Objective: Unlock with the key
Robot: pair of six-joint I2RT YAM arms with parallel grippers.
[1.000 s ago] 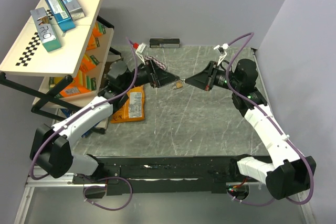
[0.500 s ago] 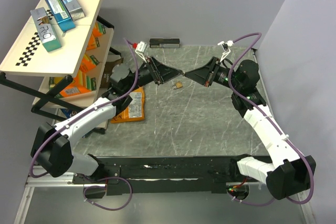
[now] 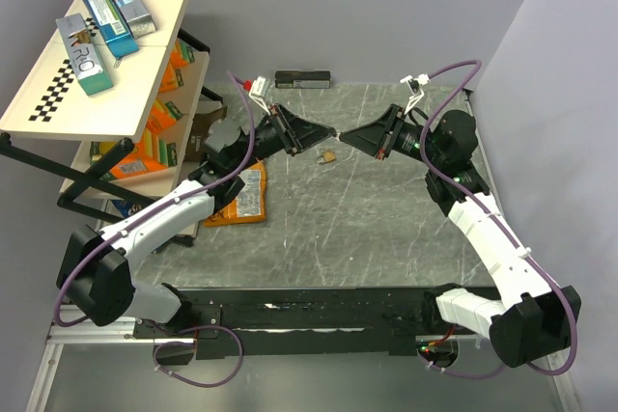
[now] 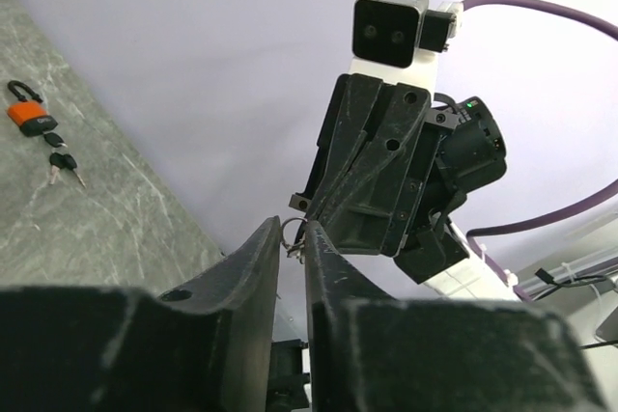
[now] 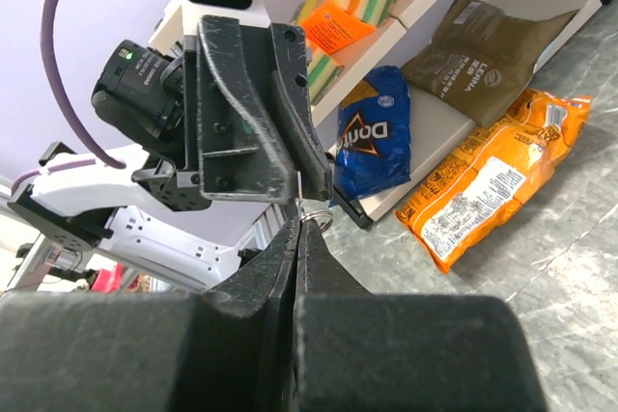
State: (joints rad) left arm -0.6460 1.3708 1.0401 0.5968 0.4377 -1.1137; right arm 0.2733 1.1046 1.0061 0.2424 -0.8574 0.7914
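Both grippers meet tip to tip in the air above a small brass padlock (image 3: 329,155) lying on the grey table (image 3: 367,229). My right gripper (image 5: 301,224) is shut on the key, whose ring (image 5: 319,216) sticks out at its tips. My left gripper (image 4: 294,229) has its jaws drawn in to a narrow gap, and the key's ring (image 4: 293,238) sits between the tips, touching both. An orange-red padlock (image 4: 27,115) with more small keys (image 4: 63,163) lies on the table at the far left of the left wrist view.
A shelf rack (image 3: 106,65) with boxes on top and snack packs below stands at the left. An orange chip bag (image 3: 241,195) lies on the table beside it, and a blue Doritos bag (image 5: 375,137) on the lowest shelf. A black box (image 3: 303,78) sits at the table's back edge.
Both grippers have lifted away from the brass padlock and met tip to tip. The left jaws have narrowed from wide open onto the key's ring. The right gripper stayed shut.
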